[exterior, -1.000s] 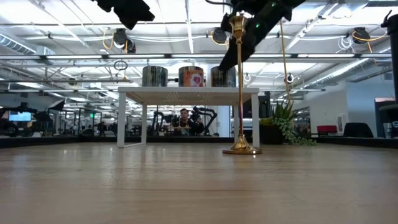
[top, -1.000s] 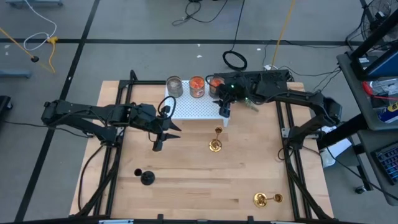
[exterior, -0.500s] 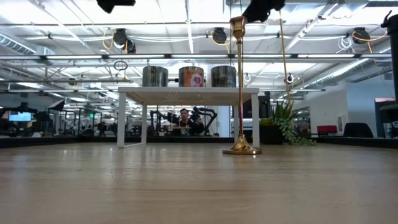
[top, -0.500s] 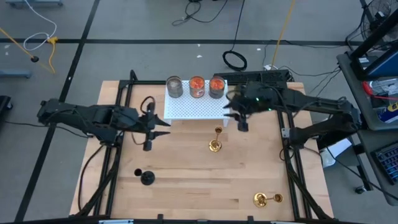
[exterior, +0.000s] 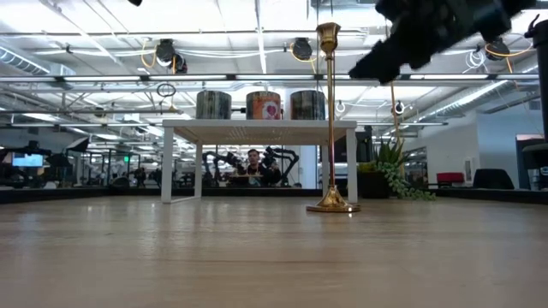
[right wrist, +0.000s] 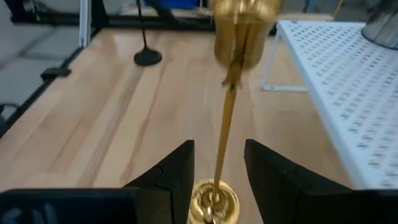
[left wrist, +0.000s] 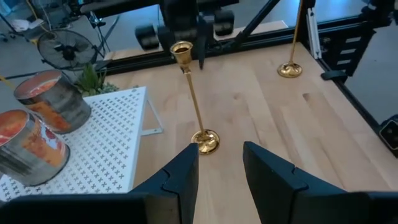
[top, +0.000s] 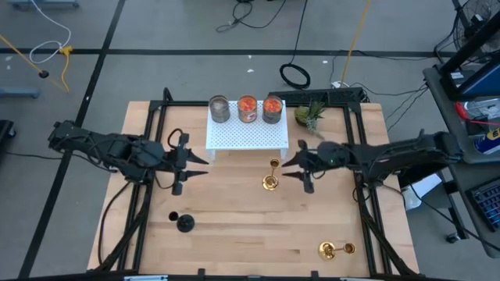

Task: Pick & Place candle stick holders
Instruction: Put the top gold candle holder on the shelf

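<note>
Right pincer point(top: 299, 166) open beside slender shiny gold holder point(top: 271, 175).

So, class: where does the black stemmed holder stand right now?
In the high view, the black stemmed holder stands upright at the table's front left, below the left gripper.

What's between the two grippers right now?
High view: the upright gold holder stands between left gripper and right gripper, closer to the right; otherwise bare table.
</note>
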